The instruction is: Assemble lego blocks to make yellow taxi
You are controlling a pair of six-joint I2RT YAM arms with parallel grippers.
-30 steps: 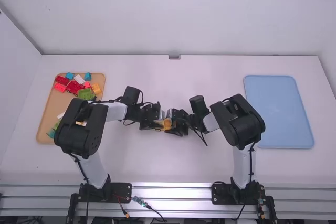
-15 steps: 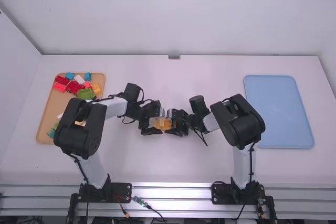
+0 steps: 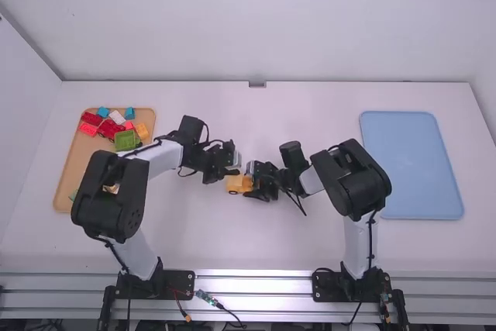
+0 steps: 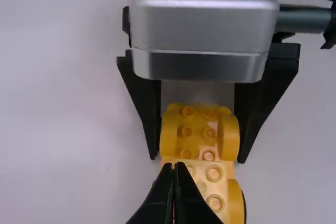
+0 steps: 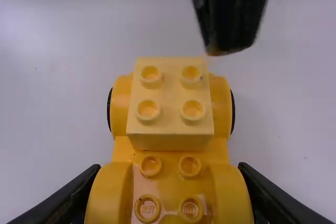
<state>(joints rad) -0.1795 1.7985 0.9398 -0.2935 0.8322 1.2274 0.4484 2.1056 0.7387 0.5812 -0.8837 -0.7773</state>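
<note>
Left fingers point(image 3: 232, 173): tips together, nothing between them. They're just past the end of the yellow car point(image 3: 235, 184) that points away from the right fingers point(image 3: 248, 183), and in the right wrist view a small gap shows between them and the car. Right fingers are closed on the car, one on each side of its rounded yellow side pieces, so the grip is across the car's width. Car sits between the two sets of fingers, studs facing up, low over the worktop point(image 3: 310, 246); can't tell from here if its wheels touch down. Pale yellow block point(image 5: 170, 95), four studs on top, is seated on the car, further out than the right fingers' grip, on the side toward the left arm. Black wheel edges point(image 5: 233, 109) show either side of that block. Left fingers have backed off the car in the last half second; right arm hasn't budged. Well out to the left of the left fingers: tan tray point(image 3: 70, 180) with loose blocks, incl. a green one point(image 3: 125, 139), a white one point(image 3: 117, 117) and some red ones point(image 3: 108, 129). Well out to the right of the right fingers: blue tray point(image 3: 411, 164).
</note>
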